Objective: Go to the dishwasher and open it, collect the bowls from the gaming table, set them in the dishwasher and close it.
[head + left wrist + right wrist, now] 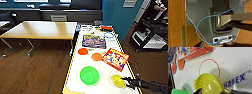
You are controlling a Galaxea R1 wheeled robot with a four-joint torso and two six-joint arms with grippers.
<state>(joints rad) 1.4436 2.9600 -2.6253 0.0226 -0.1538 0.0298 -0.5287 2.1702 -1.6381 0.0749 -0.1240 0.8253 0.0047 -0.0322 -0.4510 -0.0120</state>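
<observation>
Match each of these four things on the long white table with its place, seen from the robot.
Things:
1 round green plastic bowl
2 small yellow bowl
3 red flat game box
4 dark blue flat box

Places:
A at the right gripper
B farthest along the table
C nearest, towards the table's left edge
D right edge, beside an orange bowl

Pairs: 1-C, 2-A, 3-D, 4-B

- Head view looks from high, forward and down, along the long white table with yellow edge [75, 72].
- Right wrist view sits very near the same table top [233, 63]; both share the yellow plastic bowl [118, 81] [208, 84].
- Left wrist view faces down on the brown wooden floor [175, 25].
</observation>
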